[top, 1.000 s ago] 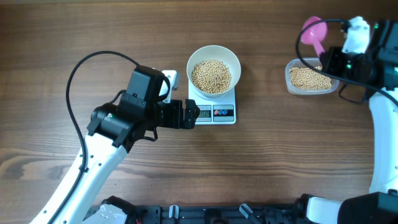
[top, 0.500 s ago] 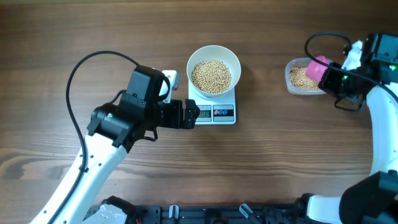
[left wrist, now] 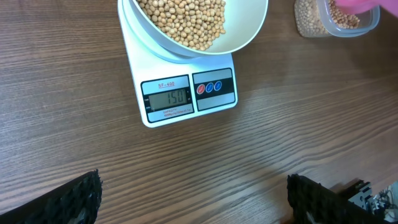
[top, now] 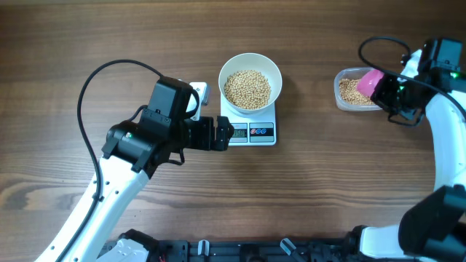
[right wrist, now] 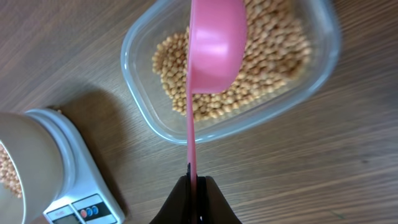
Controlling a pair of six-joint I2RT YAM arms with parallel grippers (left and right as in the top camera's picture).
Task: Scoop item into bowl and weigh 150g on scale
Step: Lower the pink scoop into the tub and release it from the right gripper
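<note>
Sitting on scale (top: pixel 251 132), bowl (top: pixel 250 62) — ahead of left claw (top: pixel 222 134)

The left arm (top: pixel 109 182) rises from the near-left corner of the table (top: pixel 328 196) and reaches right toward the middle. Its wrist is angled down, and the left gripper (top: pixel 222 135) has its 2 fingers (left wrist: pixel 74 199) spread wide. The right arm (top: pixel 444 145) runs up along the right edge and bends back left. The right gripper (right wrist: pixel 198 185) has its 2 fingers pinched tight on the thin handle of the pink scoop (right wrist: pixel 214 37).
</note>
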